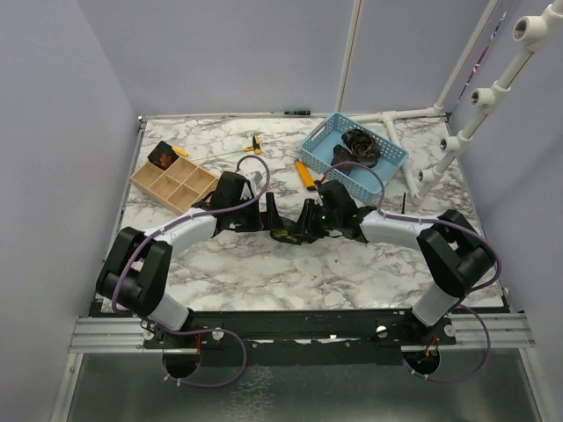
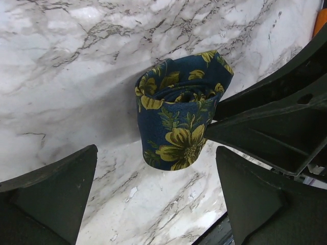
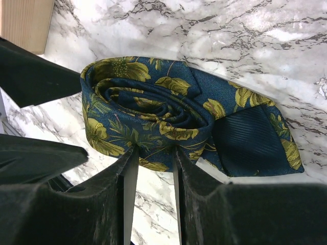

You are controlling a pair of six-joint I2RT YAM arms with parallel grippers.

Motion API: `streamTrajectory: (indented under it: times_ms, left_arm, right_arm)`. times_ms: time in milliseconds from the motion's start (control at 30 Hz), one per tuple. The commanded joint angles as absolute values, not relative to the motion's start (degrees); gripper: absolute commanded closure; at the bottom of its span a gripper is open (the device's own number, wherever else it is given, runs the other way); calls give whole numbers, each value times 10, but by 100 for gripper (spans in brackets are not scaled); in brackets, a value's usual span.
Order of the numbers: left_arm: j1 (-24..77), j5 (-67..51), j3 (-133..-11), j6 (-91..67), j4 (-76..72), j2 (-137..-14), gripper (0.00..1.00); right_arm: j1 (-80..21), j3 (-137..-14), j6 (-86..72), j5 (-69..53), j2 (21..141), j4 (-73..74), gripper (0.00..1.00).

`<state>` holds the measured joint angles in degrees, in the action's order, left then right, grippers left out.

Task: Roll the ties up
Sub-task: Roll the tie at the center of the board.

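Observation:
The navy tie with yellow-green flowers [image 3: 148, 107] is rolled into a coil and stands on the marble table [image 1: 264, 272] at mid-table [image 1: 287, 234]. Its wide end lies flat to the right in the right wrist view. My right gripper [image 3: 152, 153] is shut on the near wall of the coil, also seen from above [image 1: 305, 225]. My left gripper [image 2: 157, 151] is open, with the coil [image 2: 179, 122] just ahead between its spread fingers, not touched; it reaches in from the left [image 1: 266, 214]. A dark coiled tie [image 1: 359, 145] lies in the blue basket [image 1: 387, 167].
A wooden compartment box [image 1: 180, 185] at the back left holds a dark item with red marks [image 1: 164, 158]. Orange-handled tools lie near the basket [image 1: 305, 176] and at the back [image 1: 256, 143]. A white pipe frame [image 1: 475, 114] stands at the right.

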<state>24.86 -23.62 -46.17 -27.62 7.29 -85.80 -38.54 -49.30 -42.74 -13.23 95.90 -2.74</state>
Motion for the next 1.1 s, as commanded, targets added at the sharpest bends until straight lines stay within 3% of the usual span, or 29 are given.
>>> streamTrajectory:
  times_ms: [0,500,900,1000,1067]
  left_arm:
    - [247,-298,-473,-266,25,-888,1]
    - [246,-356,-478,-310,-61,-984,3]
    - [246,-402,-456,-349,-124,-1017,24]
    - [246,-403,-455,-352,-129,-1021,33]
    - [246,-405,-452,-352,-132,-1023,44]
  right_arm:
    - [-379,-481,-410,-134,970,-20,66]
    - [-371,-475,-407,-145,987,-33,67]
    - [-367,-468,-407,-147,996,-46,67]
    - [-366,-468,-406,-150,999,-48,67]
    - [-366,-468,-407,-150,999,-50,67]
